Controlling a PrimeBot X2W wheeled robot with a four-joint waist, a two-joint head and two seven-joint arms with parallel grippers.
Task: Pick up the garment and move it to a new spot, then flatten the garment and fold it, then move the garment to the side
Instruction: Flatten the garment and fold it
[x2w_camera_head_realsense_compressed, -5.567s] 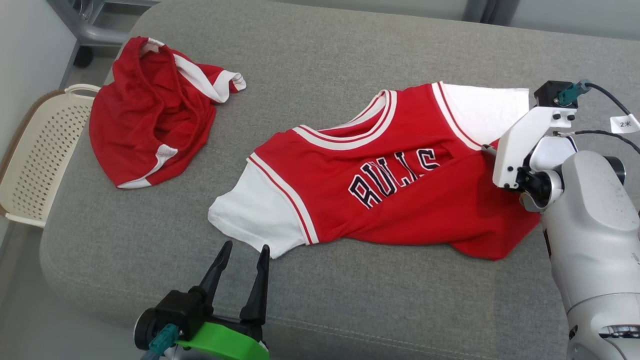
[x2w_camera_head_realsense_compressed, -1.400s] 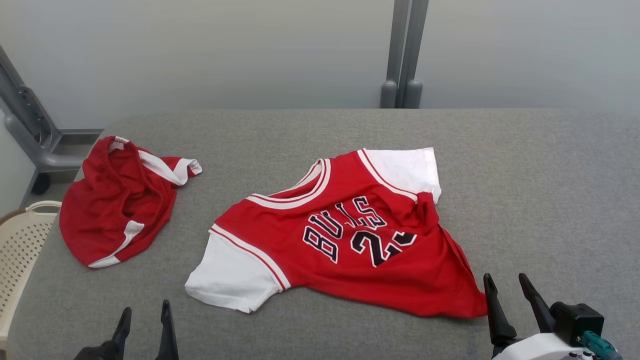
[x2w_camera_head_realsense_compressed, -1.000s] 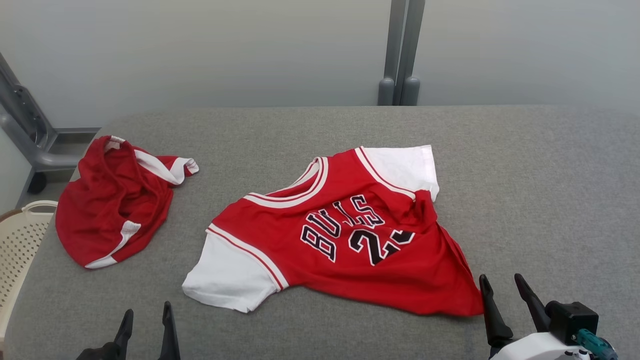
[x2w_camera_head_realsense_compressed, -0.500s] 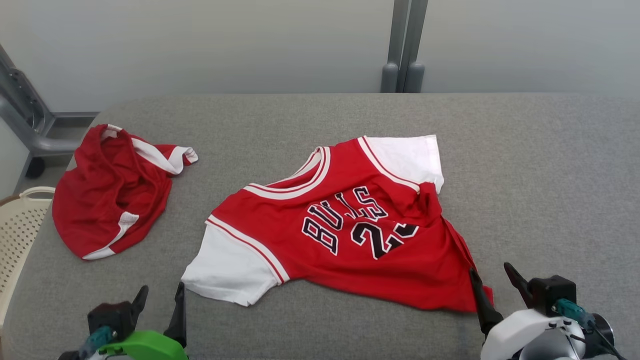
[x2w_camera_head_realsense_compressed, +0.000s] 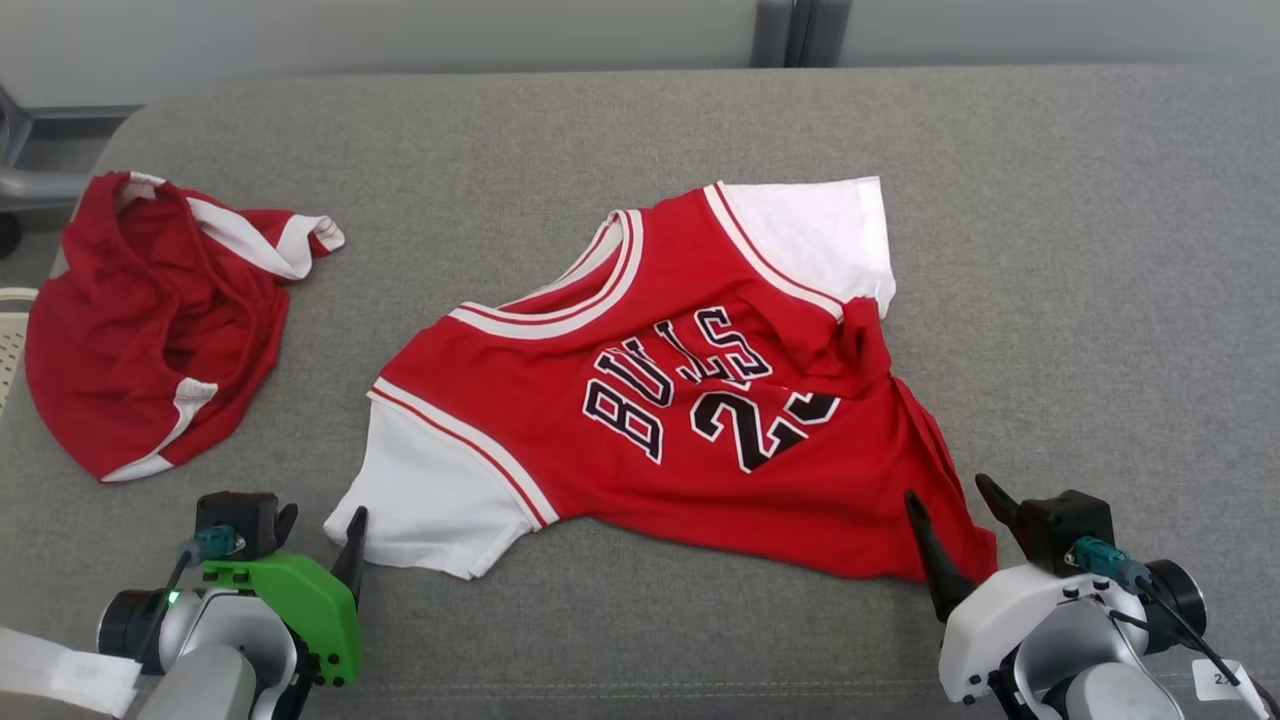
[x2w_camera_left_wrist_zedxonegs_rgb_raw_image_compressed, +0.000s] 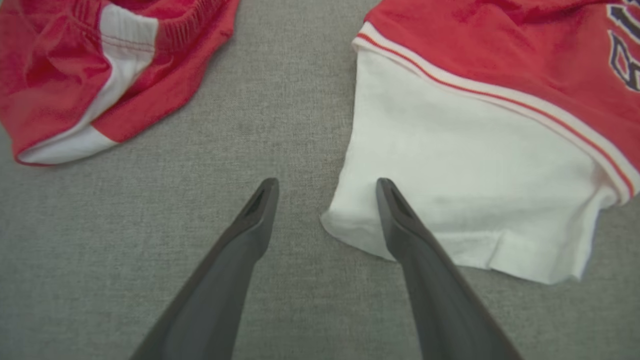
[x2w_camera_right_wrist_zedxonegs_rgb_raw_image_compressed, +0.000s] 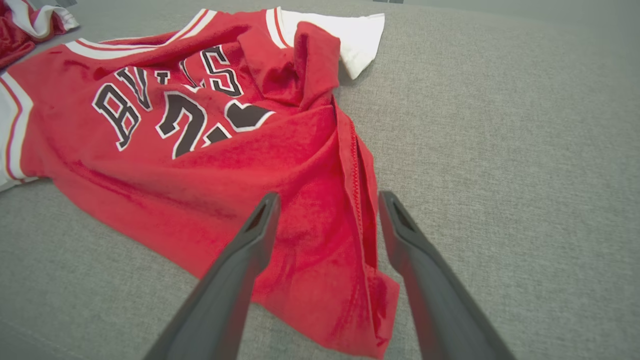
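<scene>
- Jersey (x2w_camera_head_realsense_compressed: 680, 400) lies face-up mid grey pad (x2w_camera_head_realsense_compressed: 1050, 250), skewed, neck toward the far side. It's mostly spread, but a bunched crease (x2w_camera_head_realsense_compressed: 850, 345) sits by the robot's-right armhole.
- L: left gripper (x2w_camera_left_wrist_zedxonegs_rgb_raw_image_compressed: 327, 186) has jaws apart and holds nothing. One finger is over the corner of the white sleeve (x2w_camera_left_wrist_zedxonegs_rgb_raw_image_compressed: 450, 200), the other over bare pad.
- R: right gripper (x2w_camera_right_wrist_zedxonegs_rgb_raw_image_compressed: 330, 197) also has jaws apart and holds nothing, straddling the side seam (x2w_camera_right_wrist_zedxonegs_rgb_raw_image_compressed: 356, 165) just above the hem corner (x2w_camera_right_wrist_zedxonegs_rgb_raw_image_compressed: 360, 310).
- Step, prob.: flattening, w/ both grippers lined up to nip the near corners and pull.
- Risk 1: the L bite is v. shallow at the sleeve edge. Thin cloth could slip out, or only the top layer gets caught, so the sleeve peels open instead of pulling flat.
- Risk 2: R closes across the seam and hem layers, so it may grab one layer only and the body twists.
- Risk 3: uneven pull L vs R skews the jersey more and tightens the crease rather than clearing it.
- Risk 4: the pad looks soft, so fingertips pushed down could snag the pad cover and drag.
- Red shorts (x2w_camera_head_realsense_compressed: 150, 330) sit apart on the robot's left, so a wide L sweep could catch them.
</scene>
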